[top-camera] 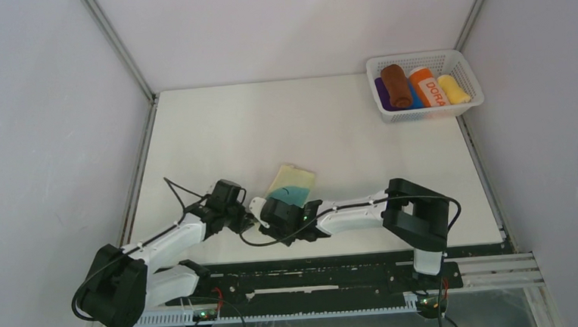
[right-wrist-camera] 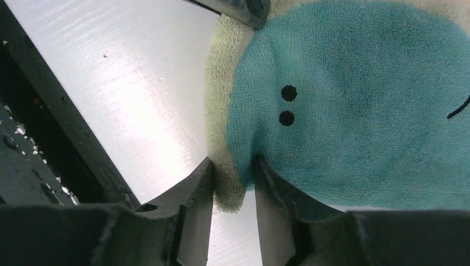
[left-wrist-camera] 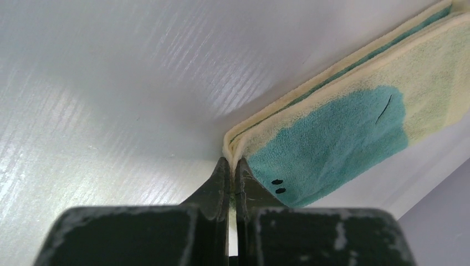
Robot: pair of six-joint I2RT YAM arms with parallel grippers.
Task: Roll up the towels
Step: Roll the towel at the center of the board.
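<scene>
Top view: teal towel [top-camera: 295, 182] lies folded flat on the worktop [top-camera: 268, 119], close to the near edge and left of centre. The rust-brown towel [top-camera: 396, 85] is rolled, in the white basket [top-camera: 434, 113] at the far right corner. Left wrist: left gripper [left-wrist-camera: 231, 165] closed, tips touching the teal towel's folded corner; cloth is caught. Right wrist: right gripper [right-wrist-camera: 233, 162] narrow, pinching the towel's near edge.

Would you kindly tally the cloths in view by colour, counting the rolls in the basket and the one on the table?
Brown roll: 1
Purple roll: 1
Blue roll: 1
Orange roll: 1
Yellow roll: 1
Teal-and-cream towel: 1
Total: 6
</scene>
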